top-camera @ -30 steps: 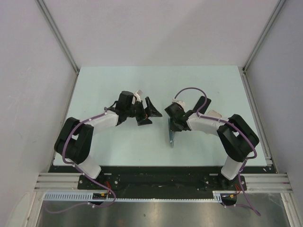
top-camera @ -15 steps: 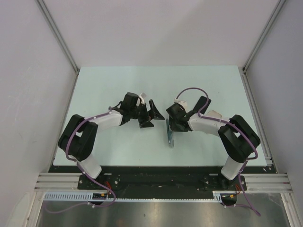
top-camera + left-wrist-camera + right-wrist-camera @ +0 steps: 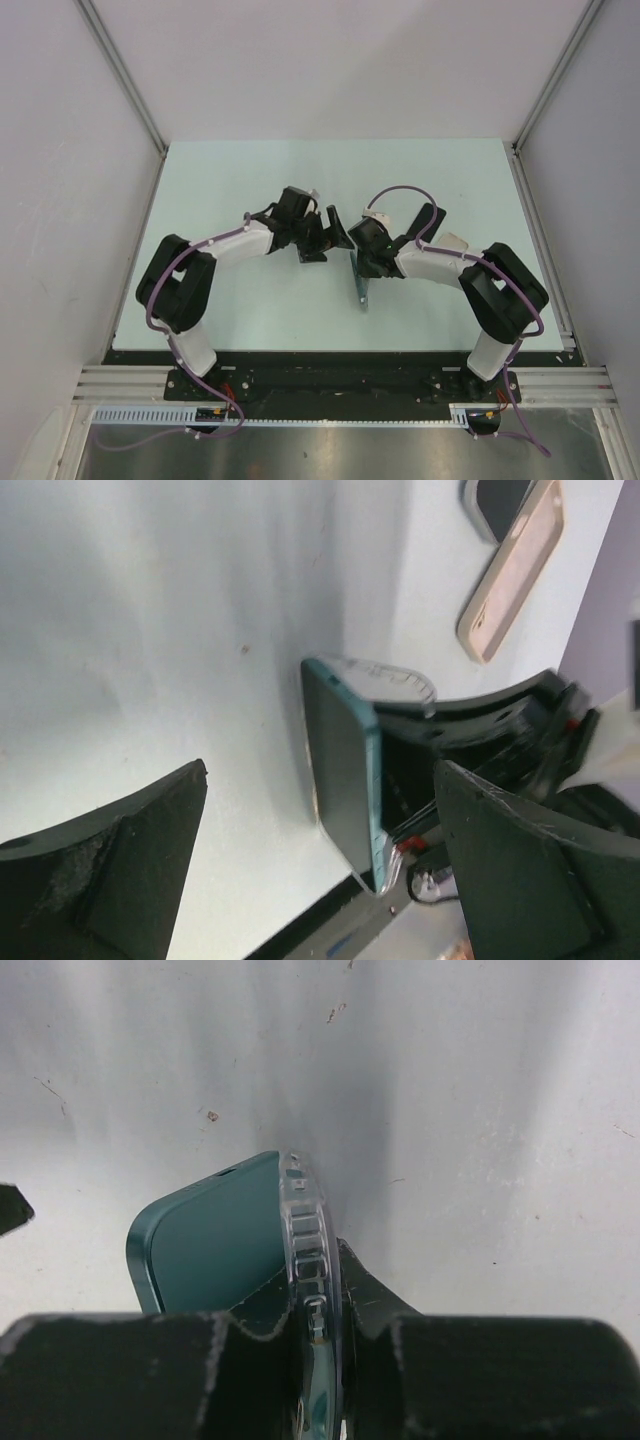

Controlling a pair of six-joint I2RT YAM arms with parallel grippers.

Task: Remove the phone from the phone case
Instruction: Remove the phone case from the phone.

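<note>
Half done, I reckon: phone (image 3: 205, 1225) leans off phone case (image 3: 305, 1230). My right gripper (image 3: 315, 1310) clamps the case rim; left gripper (image 3: 320, 780) gapes empty, pull-out remains.

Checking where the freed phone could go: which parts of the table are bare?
Bare: the far strip of the table along the back wall; also the near-middle patch between the left arm and the cased phone standing on edge. Crowded: the centre, where the open left hand faces the right hand shut on the cased phone.
</note>
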